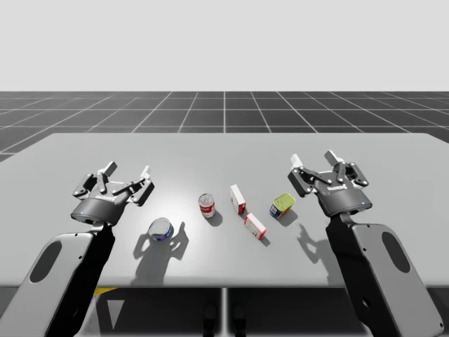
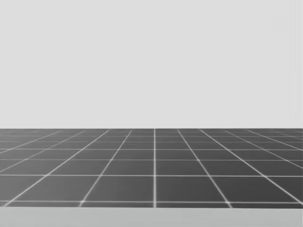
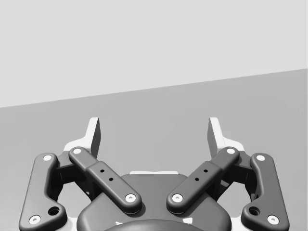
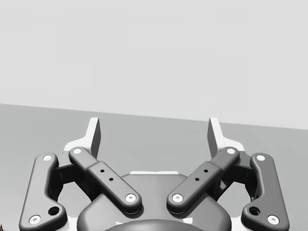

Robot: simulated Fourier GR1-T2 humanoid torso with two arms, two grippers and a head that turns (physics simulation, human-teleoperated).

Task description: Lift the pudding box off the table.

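Flat grey table [image 1: 393,161]; dark gridded floor [image 2: 142,165] behind it, pale blank backdrop. Mid-table: upright red-and-white box [image 1: 238,199] and flat red-and-white box [image 1: 255,226] near each other; cannot tell which is pudding. Red-and-white tin can [image 1: 206,206] and yellow-green tin [image 1: 282,205] flank them. Blue-silver can [image 1: 161,229] stands upright near left gripper [image 1: 128,170]. Left gripper and right gripper [image 1: 313,158] both spread wide, empty, well apart from the boxes.

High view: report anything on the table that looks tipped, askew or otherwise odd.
The blue can appears to stand on its base, round end up, like the upright red and white can. The far red and white box stands on edge; the near red and white box lies flat, skewed. Nothing looks spilled.
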